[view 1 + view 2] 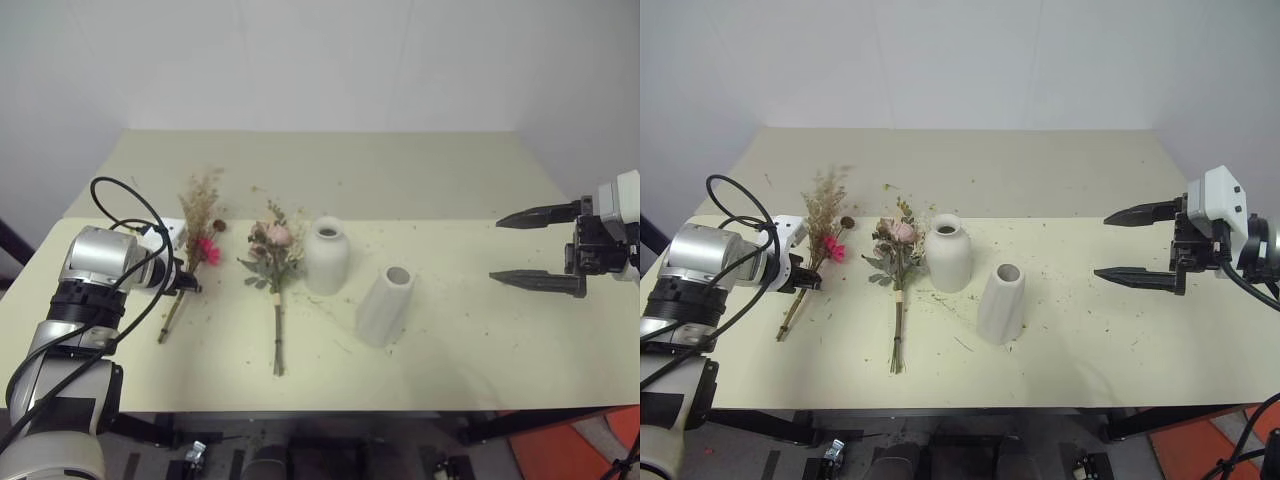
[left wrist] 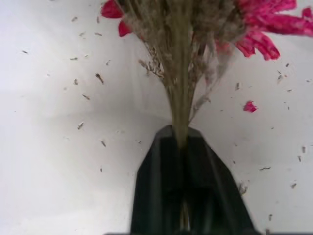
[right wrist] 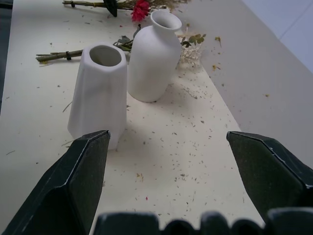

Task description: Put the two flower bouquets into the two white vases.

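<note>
- Seen from the head: pale yellow table (image 1: 450, 350) strewn with dried flecks, with four task items in a row across its middle.
- Nearest the robot's left, lying flat: dried-sprig bouquet (image 1: 199, 225) with a magenta daisy (image 1: 208, 250) and a brown seed ball (image 1: 219, 225), stems pointing toward the near edge.
- Just to its right, also lying flat: rose bouquet (image 1: 273, 258) of pale pink roses and green leaves, stems tied partway down.
- Next, upright and just beside the roses: rounded bottle vase (image 1: 326, 256).
- Nearer and further right, close to the bottle vase: tapered vase (image 1: 385, 305), standing, mouth open upward.
- Left gripper (image 1: 190, 286) clamped tight on the dried-sprig bouquet's stems, just below the daisy.
- From the left wrist, close up: black fingers (image 2: 161, 196) pinched together around the bundled stems, daisy petals spreading above, one loose petal (image 2: 250, 106) on the table.
- Right gripper (image 1: 540, 248) hanging over the table's right side, spread wide, holding nothing, well apart from both vases.
- From the right wrist: both vases side by side beyond the spread fingers, tapered vase nearer, bottle vase behind it.
</note>
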You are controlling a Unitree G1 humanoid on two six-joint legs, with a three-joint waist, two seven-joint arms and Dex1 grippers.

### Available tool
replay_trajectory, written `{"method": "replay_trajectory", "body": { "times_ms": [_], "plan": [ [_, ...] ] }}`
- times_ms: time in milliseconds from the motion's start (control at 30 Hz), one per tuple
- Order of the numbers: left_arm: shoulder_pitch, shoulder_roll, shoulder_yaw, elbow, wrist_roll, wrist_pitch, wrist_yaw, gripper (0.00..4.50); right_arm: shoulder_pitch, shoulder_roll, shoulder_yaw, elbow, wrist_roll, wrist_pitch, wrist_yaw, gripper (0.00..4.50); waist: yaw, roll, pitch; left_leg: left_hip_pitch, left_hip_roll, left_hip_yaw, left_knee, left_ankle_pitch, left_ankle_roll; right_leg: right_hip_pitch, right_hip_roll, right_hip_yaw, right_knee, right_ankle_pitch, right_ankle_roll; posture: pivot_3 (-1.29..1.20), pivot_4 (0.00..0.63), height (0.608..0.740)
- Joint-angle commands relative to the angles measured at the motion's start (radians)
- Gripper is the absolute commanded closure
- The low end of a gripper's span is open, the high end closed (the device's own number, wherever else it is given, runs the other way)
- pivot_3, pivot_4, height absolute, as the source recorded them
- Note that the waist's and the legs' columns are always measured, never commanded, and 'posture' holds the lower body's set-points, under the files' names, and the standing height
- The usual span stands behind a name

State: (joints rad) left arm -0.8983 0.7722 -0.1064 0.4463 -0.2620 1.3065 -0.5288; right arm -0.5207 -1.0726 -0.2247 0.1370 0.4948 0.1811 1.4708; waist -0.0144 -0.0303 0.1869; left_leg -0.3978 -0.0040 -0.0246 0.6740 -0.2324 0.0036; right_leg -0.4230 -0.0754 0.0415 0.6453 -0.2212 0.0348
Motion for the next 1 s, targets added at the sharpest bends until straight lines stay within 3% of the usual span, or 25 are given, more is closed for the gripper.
{"method": "replay_trajectory", "body": {
  "times_ms": [33, 200, 300, 433, 633, 767, 1000],
  "plan": [
    [0.017, -0.005, 0.112, -0.078, 0.052, -0.108, 0.116, 4.49, 0.0, -0.009, -0.047, -0.03, 0.028, 0.003, -0.006, 0.0, 0.0, 0.0, 0.0, 0.0, 0.0, 0.0, 0.0, 0.0, 0.0, 0.0, 0.0, 0.0, 0.0, 0.0, 0.0, 0.0, 0.15, 0.74],
    [0.087, -0.065, 0.283, -0.216, 0.068, -0.387, 0.247, 4.49, 0.0, -0.001, -0.041, -0.032, 0.03, 0.009, -0.015, 0.0, -0.001, 0.0, 0.0, -0.001, 0.001, -0.001, 0.001, 0.0, 0.0, -0.001, -0.001, 0.0, 0.0, 0.001, 0.0, 0.0, 0.15, 0.74],
    [0.108, -0.102, 0.34, -0.318, 0.023, -0.547, 0.201, 4.49, 0.003, 0.004, -0.041, -0.041, 0.037, 0.018, -0.019, 0.0, 0.002, 0.0, 0.0, -0.001, 0.001, -0.001, 0.001, 0.0, 0.0, -0.001, -0.002, 0.0, 0.0, 0.001, 0.0, 0.0, 0.15, 0.74],
    [0.036, -0.146, 0.379, -0.357, -0.071, -0.609, 0.116, 4.49, 0.01, 0.008, -0.045, -0.044, 0.037, 0.023, -0.026, 0.0, 0.008, 0.0, 0.0, -0.002, 0.001, 0.0, 0.001, 0.0, 0.0, 0.0, -0.002, 0.0, -0.001, 0.001, 0.0, 0.0, 0.15, 0.74],
    [-0.153, -0.215, 0.358, -0.262, -0.165, -0.611, 0.014, 4.49, 0.031, 0.012, -0.058, -0.07, 0.048, 0.032, -0.047, 0.0, 0.008, 0.0, 0.0, -0.003, -0.001, 0.0, 0.003, 0.0, 0.0, 0.001, -0.002, 0.0, -0.003, 0.003, 0.003, 0.0, 0.15, 0.74],
    [-0.273, -0.327, 0.333, -0.181, -0.249, -0.641, -0.114, 4.49, 0.059, 0.014, -0.075, -0.103, 0.059, 0.04, -0.067, 0.0, 0.007, 0.0, 0.0, -0.003, -0.001, 0.0, 0.003, 0.0, 0.0, 0.001, -0.002, 0.0, -0.003, 0.003, 0.003, 0.0, 0.15, 0.74],
    [-0.32, -0.418, 0.243, -0.108, -0.258, -0.687, -0.265, 4.49, 0.122, 0.015, -0.12, -0.165, 0.077, 0.058, -0.104, 0.0, -0.007, 0.0, 0.0, -0.002, -0.001, 0.001, 0.003, 0.0, 0.0, 0.001, -0.001, 0.001, -0.003, 0.003, 0.003, 0.0, 0.15, 0.74]
  ]
}}
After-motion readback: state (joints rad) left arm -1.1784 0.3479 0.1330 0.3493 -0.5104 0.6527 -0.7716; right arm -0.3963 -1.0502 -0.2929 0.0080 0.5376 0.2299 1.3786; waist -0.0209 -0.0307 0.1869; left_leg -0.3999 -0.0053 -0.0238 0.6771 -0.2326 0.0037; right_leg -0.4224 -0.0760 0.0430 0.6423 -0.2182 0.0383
